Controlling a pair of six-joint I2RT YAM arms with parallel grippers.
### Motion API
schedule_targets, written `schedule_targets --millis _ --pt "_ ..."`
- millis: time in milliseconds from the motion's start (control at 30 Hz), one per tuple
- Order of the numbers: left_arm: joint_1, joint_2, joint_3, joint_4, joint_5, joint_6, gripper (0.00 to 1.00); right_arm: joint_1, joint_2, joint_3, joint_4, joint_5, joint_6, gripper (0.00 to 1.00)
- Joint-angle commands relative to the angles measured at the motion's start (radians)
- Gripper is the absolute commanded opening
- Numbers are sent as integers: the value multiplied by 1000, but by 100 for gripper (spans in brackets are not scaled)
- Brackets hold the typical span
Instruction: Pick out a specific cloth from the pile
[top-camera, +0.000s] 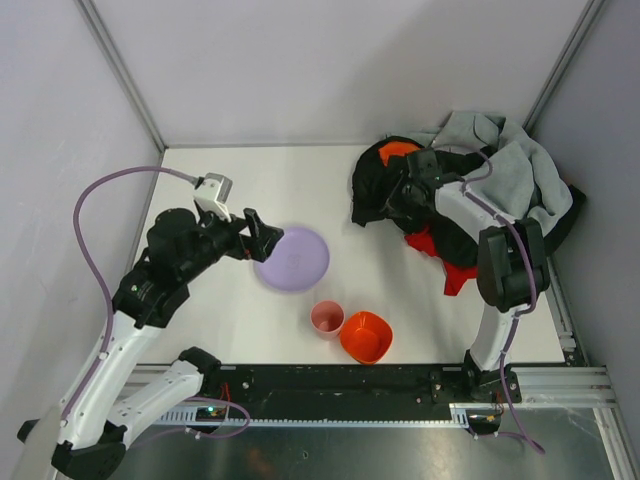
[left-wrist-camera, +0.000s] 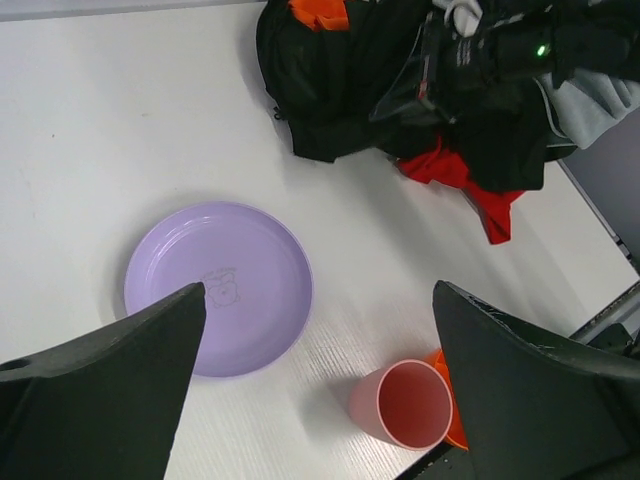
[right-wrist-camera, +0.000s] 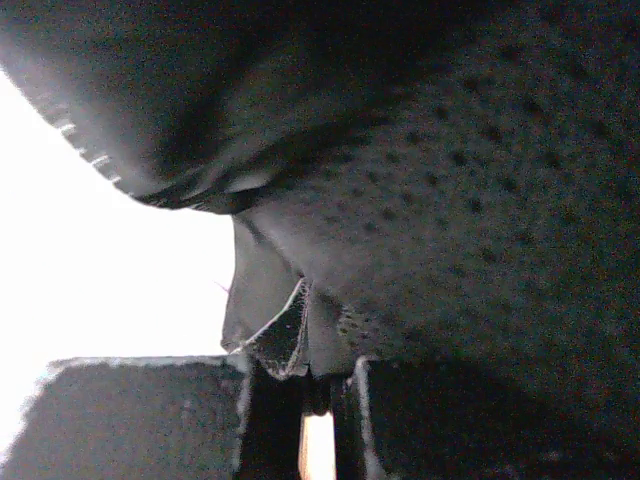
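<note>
The pile (top-camera: 470, 185) of black, grey and orange-patched garments lies at the back right of the table. The red cloth (top-camera: 432, 244) pokes out from under the pile's near edge, and it shows in the left wrist view too (left-wrist-camera: 452, 166). My right gripper (top-camera: 406, 196) is down on the pile's left side, away from the red cloth. In its wrist view the gripper (right-wrist-camera: 305, 375) is shut on a fold of the black mesh garment (right-wrist-camera: 450, 200). My left gripper (top-camera: 262, 237) hangs open and holds nothing, beside the left edge of the purple plate (top-camera: 298, 262).
A pink cup (top-camera: 326, 318) and an orange bowl (top-camera: 366, 336) stand near the front edge, right of the plate (left-wrist-camera: 218, 285). The cup (left-wrist-camera: 405, 402) sits between my left fingers in their view. Walls close in the table at the back and on both sides.
</note>
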Motion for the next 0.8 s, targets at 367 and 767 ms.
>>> schedule_targets --millis 367,767 --pt "-5 4 -36 29 29 -37 100 -303 -3 823 -385 163 -233 0" --pt "-5 35 -75 44 58 -73 100 -644 -72 730 -400 252 -230 0"
